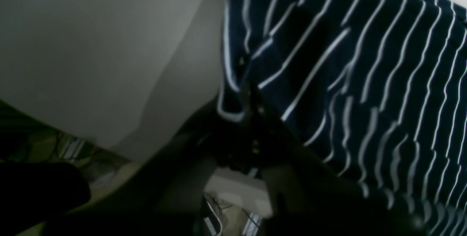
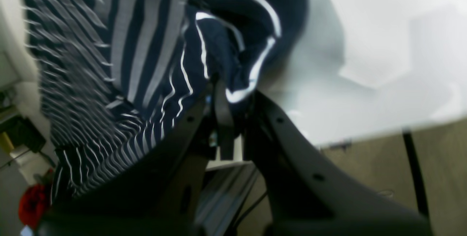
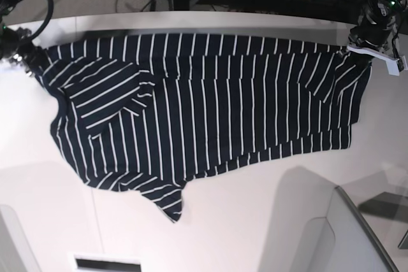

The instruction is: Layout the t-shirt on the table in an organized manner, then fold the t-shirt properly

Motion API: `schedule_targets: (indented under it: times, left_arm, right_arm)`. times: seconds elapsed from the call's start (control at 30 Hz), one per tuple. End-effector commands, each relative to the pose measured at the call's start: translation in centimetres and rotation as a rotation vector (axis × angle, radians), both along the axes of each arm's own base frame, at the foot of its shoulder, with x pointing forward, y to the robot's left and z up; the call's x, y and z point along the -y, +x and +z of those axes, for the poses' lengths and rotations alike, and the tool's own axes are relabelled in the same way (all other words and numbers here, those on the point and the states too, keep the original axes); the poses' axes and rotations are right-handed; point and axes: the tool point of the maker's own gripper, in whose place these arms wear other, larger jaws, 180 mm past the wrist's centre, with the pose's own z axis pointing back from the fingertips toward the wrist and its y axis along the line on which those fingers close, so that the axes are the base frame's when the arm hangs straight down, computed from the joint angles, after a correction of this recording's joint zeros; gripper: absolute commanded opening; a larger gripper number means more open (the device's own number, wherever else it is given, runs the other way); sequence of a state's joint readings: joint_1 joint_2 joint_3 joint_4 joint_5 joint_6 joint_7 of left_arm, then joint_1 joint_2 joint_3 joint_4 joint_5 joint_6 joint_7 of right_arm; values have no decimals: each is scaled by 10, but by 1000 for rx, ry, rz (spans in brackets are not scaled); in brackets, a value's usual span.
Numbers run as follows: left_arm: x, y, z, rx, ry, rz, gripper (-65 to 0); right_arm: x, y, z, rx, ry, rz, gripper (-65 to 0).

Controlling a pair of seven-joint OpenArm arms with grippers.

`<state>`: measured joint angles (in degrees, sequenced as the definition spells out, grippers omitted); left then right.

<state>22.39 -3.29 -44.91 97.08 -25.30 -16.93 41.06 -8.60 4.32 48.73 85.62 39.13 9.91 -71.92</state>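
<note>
- Base view: the t-shirt [image 3: 204, 103] hangs stretched between the two arms over the far half of the table [image 3: 255, 221], its top edge taut from 9 o'clock to 3 o'clock and its lower hem sagging unevenly toward 6 o'clock. The right gripper [image 3: 29, 58] pinches the corner at 9 o'clock, and the left gripper [image 3: 358, 48] pinches the corner at 2 o'clock. To lay the shirt well, I judge both arms should keep the top edge level and taut, then lower together so the drooping tail at 6 o'clock lands flat rather than bunching.
- Left wrist view: this shows what the base view cannot, the grip itself. The left gripper [image 1: 242, 99] is clamped narrow on a folded hem of the t-shirt [image 1: 365, 82], and the cloth fans out toward 3 o'clock. The table [image 1: 91, 46] lies at 10 o'clock, bare there.
- Right wrist view: the right gripper [image 2: 228, 90] is likewise closed tight on a bunched fold of the t-shirt [image 2: 146, 53], with cloth spreading toward 9 o'clock and the table [image 2: 383, 46] at 2 o'clock. Only here does the wadded, doubled-over corner show, a risk for a lumpy layout.
</note>
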Motion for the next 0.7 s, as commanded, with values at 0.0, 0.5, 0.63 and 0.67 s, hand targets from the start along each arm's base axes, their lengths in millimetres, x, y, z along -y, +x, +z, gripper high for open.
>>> schedule_targets:
  times: [0.0,0.5,0.63,0.67]
  left_arm:
    - [-7,3,8,31,24,6,-650]
    - [-12,-21,-27,-73,-10,38,-650]
    - [-15,-28,-31,-120,36,27,-650]
    - [-15,-28,-31,-120,36,27,-650]
  right_arm:
    - [11,10,9,47,-35,-10,-650]
    - [5,-3,0,23,-27,-22,-650]
    - [6,-4,-1,26,-33,-35,-650]
    - [7,-4,-1,32,-40,-39,-650]
